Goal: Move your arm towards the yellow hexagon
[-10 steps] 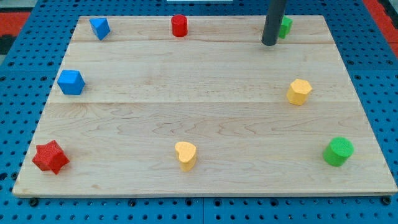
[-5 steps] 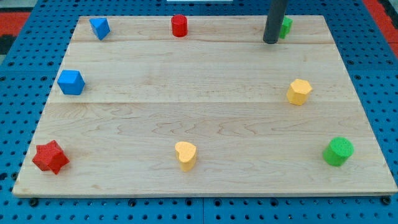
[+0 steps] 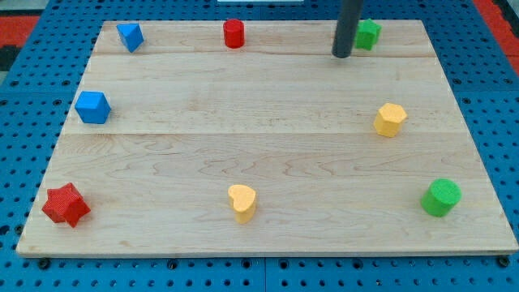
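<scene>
The yellow hexagon [image 3: 390, 119] sits on the wooden board [image 3: 268, 146] at the view's right, about mid-height. My tip [image 3: 341, 55] is on the board near the view's top right, well above and a little left of the hexagon, with bare board between them. A green block [image 3: 367, 33] stands just right of the rod near the top edge; its shape is hard to make out.
A red cylinder [image 3: 234, 33] and a blue block [image 3: 130, 36] stand along the top edge. A blue cube [image 3: 92, 107] is at the left. A red star [image 3: 66, 204], a yellow heart [image 3: 242, 202] and a green cylinder [image 3: 441, 197] stand along the bottom.
My tip has slid a little to the view's left, uncovering more of the green block. No block has moved.
</scene>
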